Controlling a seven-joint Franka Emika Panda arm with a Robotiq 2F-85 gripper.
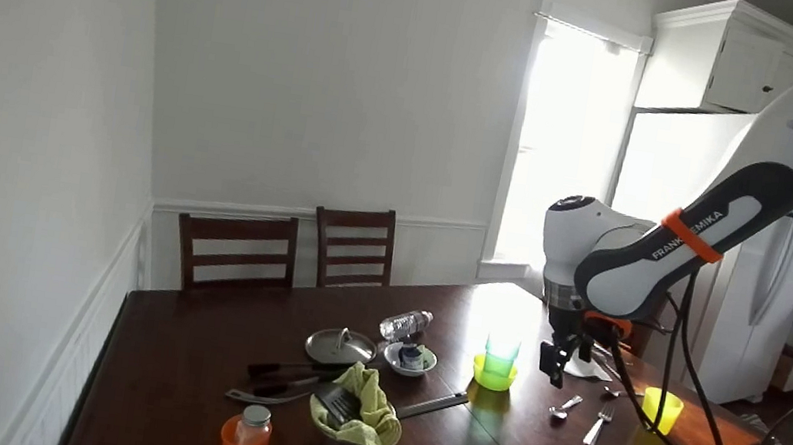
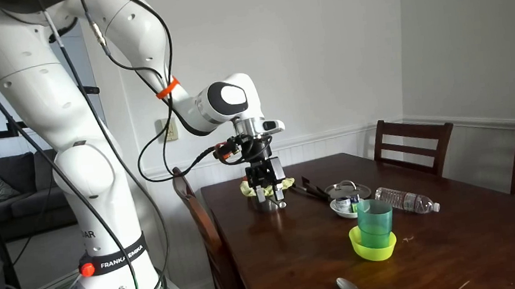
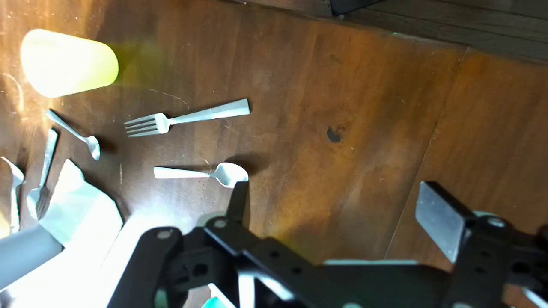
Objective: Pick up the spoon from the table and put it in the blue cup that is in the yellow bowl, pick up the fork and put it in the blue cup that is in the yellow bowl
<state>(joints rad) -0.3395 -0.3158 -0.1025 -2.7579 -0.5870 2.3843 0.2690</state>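
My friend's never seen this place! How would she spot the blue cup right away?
Look at the big dark wooden table and find the small yellow-green bowl. The blue cup stands inside it. It's see-through but tinted blue-green, unlike the colourless bottle lying nearby.

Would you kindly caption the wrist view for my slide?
Open gripper above a wooden table, with a spoon, a fork and a yellow cup in view.

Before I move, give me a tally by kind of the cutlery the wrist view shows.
Forks: 2, central fork and fork farther left
Spoons: 2, central spoon and spoon farther left
Unclear kind: 1, utensil at the left edge
Total: 5
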